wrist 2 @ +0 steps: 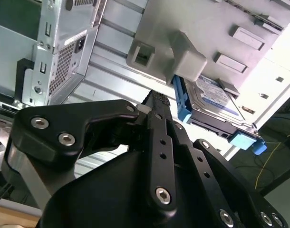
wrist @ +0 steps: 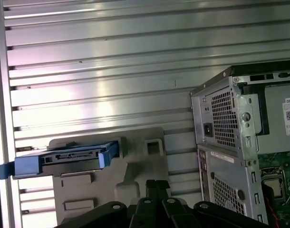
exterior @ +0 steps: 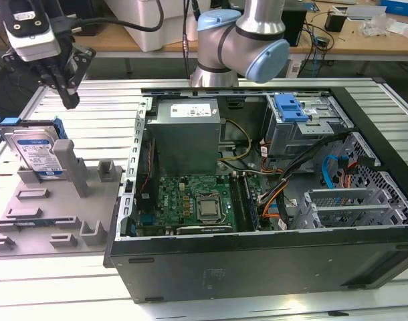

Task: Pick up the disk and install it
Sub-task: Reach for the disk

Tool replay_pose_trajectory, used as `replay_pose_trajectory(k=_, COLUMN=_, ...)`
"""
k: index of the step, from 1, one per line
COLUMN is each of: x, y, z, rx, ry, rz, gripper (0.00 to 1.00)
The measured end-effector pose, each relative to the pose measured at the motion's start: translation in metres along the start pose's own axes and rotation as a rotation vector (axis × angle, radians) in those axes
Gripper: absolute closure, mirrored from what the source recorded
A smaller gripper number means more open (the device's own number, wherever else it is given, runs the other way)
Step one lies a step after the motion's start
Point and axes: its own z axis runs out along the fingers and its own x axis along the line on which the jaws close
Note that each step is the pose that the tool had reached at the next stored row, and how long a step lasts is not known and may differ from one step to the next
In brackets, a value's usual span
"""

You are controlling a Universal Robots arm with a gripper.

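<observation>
disk label (exterior: pixel 42 157), white sticker (exterior: pixel 192 109), print unreadable

Black gripper (wrist 2: pixel 157 99), fingers together, empty. Disk (wrist 2: pixel 215 99) in blue bracket (wrist 2: pixel 184 105), seated in grey holder (wrist 2: pixel 192 23). Computer case (wrist 2: pixel 54 57), rear panel, on ribbed metal table (wrist 2: pixel 119 45).

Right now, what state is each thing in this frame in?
gripper: shut, empty, clear of the disk.
disk: standing on edge in the grey holder, ungripped, not installed.
computer case: lying on its side, side panel off, interior exposed.
</observation>
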Motion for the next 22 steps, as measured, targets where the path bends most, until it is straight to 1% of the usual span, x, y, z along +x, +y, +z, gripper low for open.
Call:
replay_pose_trajectory(k=6, x=0.0002, y=0.0000, z=-0.0001, rx=0.0016, ry=0.0002, rz=0.000, gripper=0.89)
replay_pose_trajectory(k=8, x=0.0058, y=0.0004, z=-0.0001, rx=0.0020, ry=0.0041, rz=0.001, gripper=0.89)
replay_pose_trajectory(k=12, x=0.0165, y=0.0029, z=0.0000, rx=0.0035, ry=0.0155, rz=0.004, gripper=0.89)
replay_pose_trajectory(k=13, x=0.0191, y=0.0036, z=0.0001, rx=0.0039, ry=0.0173, rz=0.004, gripper=0.89)
replay_pose_trajectory(k=15, x=0.0245, y=0.0049, z=0.0003, rx=0.0041, ry=0.0195, rz=0.004, gripper=0.89)
replay_pose_trajectory(k=16, x=0.0283, y=0.0058, z=0.0004, rx=0.0043, ry=0.0205, rz=0.005, gripper=0.89)
replay_pose_trajectory(k=17, x=0.0338, y=0.0070, z=0.0006, rx=0.0045, ry=0.0216, rz=0.006, gripper=0.89)
replay_pose_trajectory(k=21, x=0.0463, y=0.0099, z=0.0014, rx=0.0046, ry=0.0225, rz=0.008, gripper=0.89)
replay_pose_trajectory(k=22, x=0.0510, y=0.0108, z=0.0016, rx=0.0046, ry=0.0227, rz=0.008, gripper=0.89)
